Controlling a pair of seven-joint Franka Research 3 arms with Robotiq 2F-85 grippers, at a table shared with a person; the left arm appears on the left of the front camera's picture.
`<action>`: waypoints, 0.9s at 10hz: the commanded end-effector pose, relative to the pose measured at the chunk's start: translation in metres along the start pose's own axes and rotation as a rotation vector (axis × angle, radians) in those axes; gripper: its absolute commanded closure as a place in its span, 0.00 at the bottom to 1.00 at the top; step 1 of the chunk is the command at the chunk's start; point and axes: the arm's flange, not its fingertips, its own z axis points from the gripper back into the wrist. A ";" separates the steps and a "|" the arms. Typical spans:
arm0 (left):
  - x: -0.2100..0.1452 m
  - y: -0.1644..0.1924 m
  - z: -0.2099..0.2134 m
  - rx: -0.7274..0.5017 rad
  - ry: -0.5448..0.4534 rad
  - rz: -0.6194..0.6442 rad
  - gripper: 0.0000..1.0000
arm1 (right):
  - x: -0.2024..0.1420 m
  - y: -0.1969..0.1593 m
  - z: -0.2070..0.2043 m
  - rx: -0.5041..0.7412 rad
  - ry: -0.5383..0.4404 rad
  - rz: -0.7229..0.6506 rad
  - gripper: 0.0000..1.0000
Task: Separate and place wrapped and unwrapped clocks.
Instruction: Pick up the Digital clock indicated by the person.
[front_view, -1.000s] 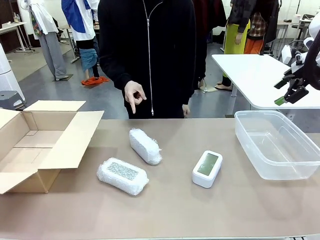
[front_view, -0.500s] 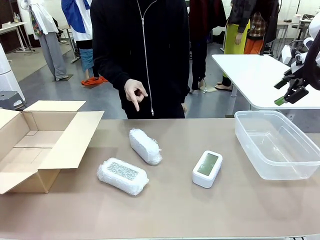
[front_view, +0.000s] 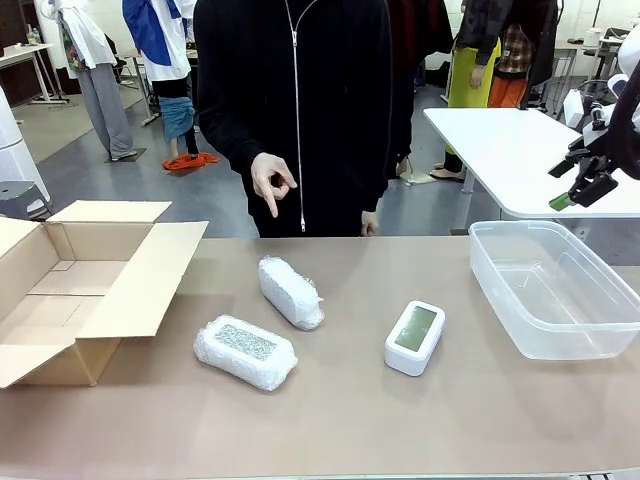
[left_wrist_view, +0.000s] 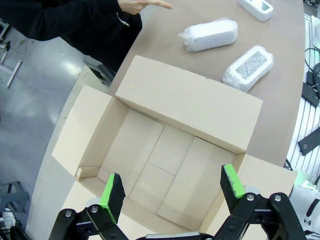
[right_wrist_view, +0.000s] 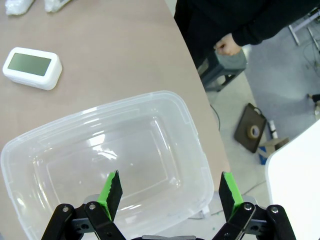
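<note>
While my left gripper (left_wrist_view: 171, 190) hangs with pads spread wide over the open brown cardboard box (front_view: 70, 300) at the left, two oblong bundles in crinkly whitish bubble wrap lie just right of it: the speckled-faced near bundle (front_view: 245, 350) and the far bundle (front_view: 290, 292), both slanting far-left to near-right. Farther right, the smooth bare white plastic clock (front_view: 415, 337) lies nearer my right gripper (right_wrist_view: 169, 192), likewise spread and empty above the glossy clear plastic tub (front_view: 530, 224).
</note>
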 end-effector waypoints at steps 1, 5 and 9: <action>0.000 0.000 0.000 0.000 0.000 0.000 0.00 | -0.001 0.000 0.000 0.003 0.000 0.003 0.00; 0.051 -0.012 -0.036 -0.116 0.285 -0.229 0.00 | -0.001 0.000 0.000 0.003 0.000 0.003 0.00; 0.112 -0.035 -0.086 -0.233 0.463 -0.564 0.00 | -0.001 0.000 0.000 0.003 0.000 0.003 0.00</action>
